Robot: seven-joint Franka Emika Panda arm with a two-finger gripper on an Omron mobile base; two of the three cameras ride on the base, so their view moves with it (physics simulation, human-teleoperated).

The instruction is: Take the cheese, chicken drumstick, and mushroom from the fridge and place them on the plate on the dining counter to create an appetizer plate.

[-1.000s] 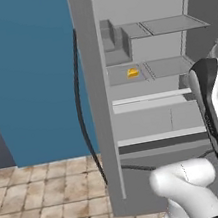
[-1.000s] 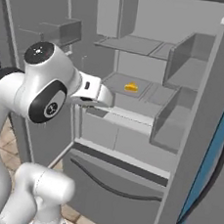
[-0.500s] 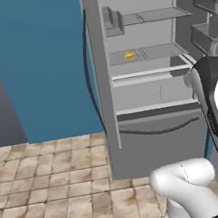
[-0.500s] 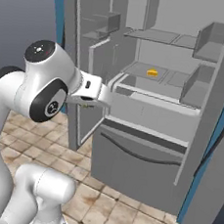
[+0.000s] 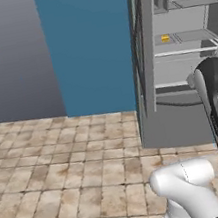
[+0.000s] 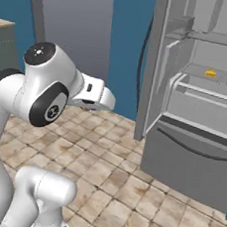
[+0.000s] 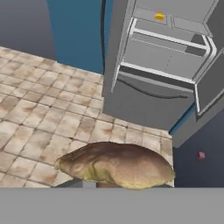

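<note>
While the hand clamps the mushroom point(image 7: 116, 165), cheese point(image 7: 159, 16) lies far off.

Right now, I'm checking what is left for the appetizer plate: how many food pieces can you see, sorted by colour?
Small bright yellow cheese chunk on a shelf of the open grey fridge: 1
Tan-brown rounded lumpy food piece, close up in the foreground of the hand view: 1
Total: 2

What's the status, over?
Gripper shut on mushroom. Cheese on shelf in fridge, doors open. Tiled floor ahead, nothing in the way.
</note>
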